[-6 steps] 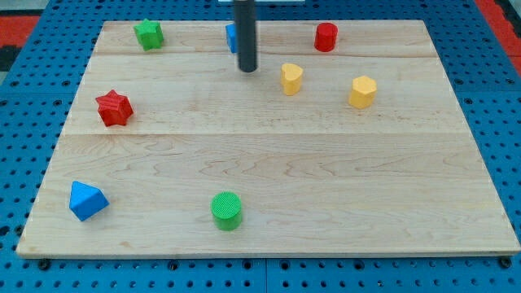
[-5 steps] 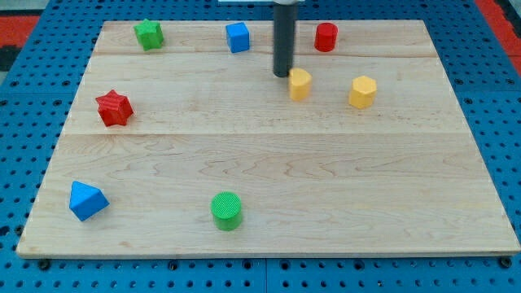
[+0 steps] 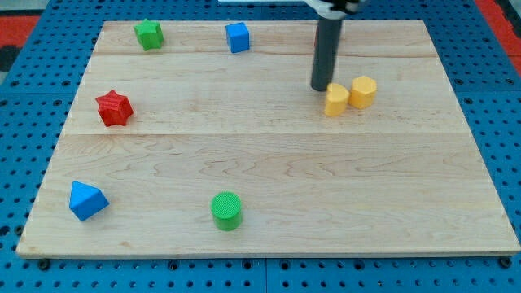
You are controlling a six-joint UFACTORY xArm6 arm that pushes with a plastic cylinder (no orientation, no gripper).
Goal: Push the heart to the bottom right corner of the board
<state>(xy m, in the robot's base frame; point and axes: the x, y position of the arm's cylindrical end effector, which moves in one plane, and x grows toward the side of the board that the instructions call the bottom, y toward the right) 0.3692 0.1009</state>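
The yellow heart (image 3: 336,99) lies in the upper right part of the wooden board (image 3: 269,203). It touches a yellow hexagon block (image 3: 363,91) on its right. My tip (image 3: 320,87) is at the heart's upper left edge, touching it or nearly so. The rod rises from there to the view's top and hides most of the red cylinder behind it.
A green star (image 3: 149,33) and a blue cube (image 3: 238,37) sit along the top edge. A red star (image 3: 114,107) is at the left. A blue triangle (image 3: 86,200) and a green cylinder (image 3: 226,210) sit near the bottom left.
My tip has moved right and down from beside the blue cube. It pushed the yellow heart right and down until it met the yellow hexagon. The rod now covers the red cylinder.
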